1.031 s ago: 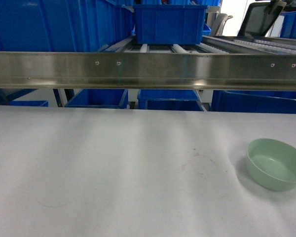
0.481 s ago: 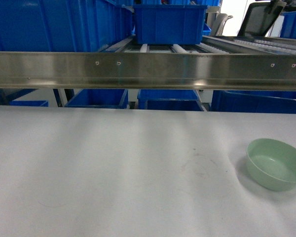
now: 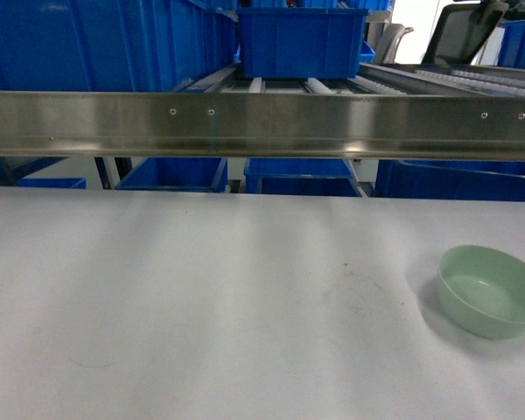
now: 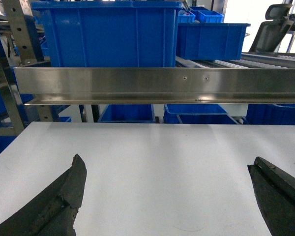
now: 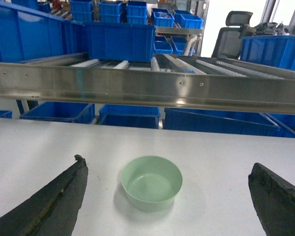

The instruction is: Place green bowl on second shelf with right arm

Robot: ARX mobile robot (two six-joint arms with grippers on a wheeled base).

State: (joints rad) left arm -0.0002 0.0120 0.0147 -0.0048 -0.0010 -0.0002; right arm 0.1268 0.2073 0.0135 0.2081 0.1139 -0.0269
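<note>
The green bowl (image 3: 492, 290) sat upright near the worktop's (image 3: 201, 297) right edge, its rim cut off by the head view. The right gripper (image 5: 169, 206) hung wide open and empty before it, tips only visible. The left gripper (image 4: 169, 201) gaped likewise. The second shelf (image 3: 262, 122) stood beyond the far edge.

A white table (image 3: 201, 297) carries one green bowl (image 3: 490, 290). The bowl sits upright near the right edge.
</note>
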